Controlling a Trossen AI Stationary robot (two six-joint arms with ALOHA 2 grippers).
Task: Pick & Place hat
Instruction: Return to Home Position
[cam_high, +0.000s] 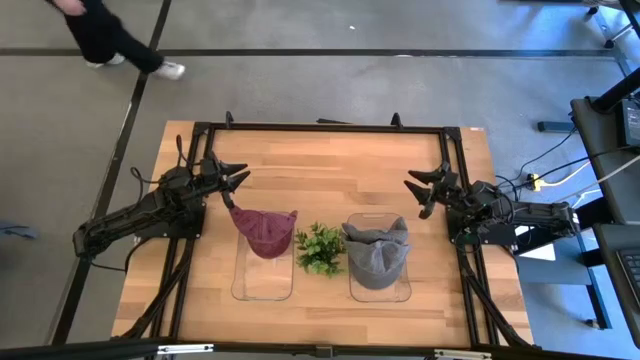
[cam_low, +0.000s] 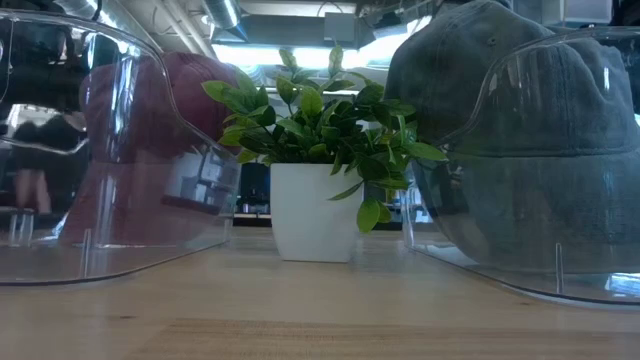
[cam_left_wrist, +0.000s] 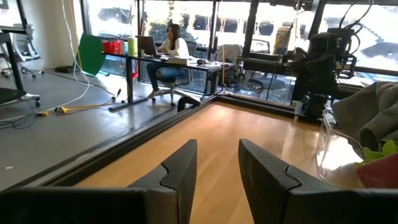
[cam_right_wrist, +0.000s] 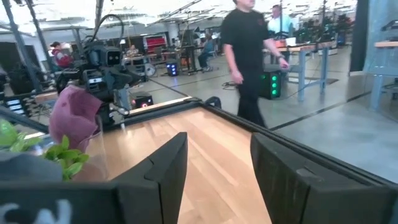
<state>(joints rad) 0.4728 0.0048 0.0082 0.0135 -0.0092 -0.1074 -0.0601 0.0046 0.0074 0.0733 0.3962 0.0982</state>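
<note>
A maroon cap (cam_high: 265, 231) rests on the left clear stand (cam_high: 265, 275); the low view shows it (cam_low: 165, 120) behind the plastic. A grey cap (cam_high: 376, 253) sits on the right clear stand (cam_high: 380, 290), also large in the low view (cam_low: 520, 130). My left gripper (cam_high: 236, 182) hovers open up-left of the maroon cap; its fingers (cam_left_wrist: 217, 171) point over bare wood. My right gripper (cam_high: 420, 190) is open, up-right of the grey cap, with its fingers (cam_right_wrist: 214, 168) over bare wood too.
A small green plant in a white pot (cam_high: 320, 248) stands between the two stands (cam_low: 315, 170). The far half of the table (cam_high: 330, 165) is bare wood. A black frame (cam_high: 320, 127) edges the table. A person walks on the floor beyond it (cam_right_wrist: 245, 56).
</note>
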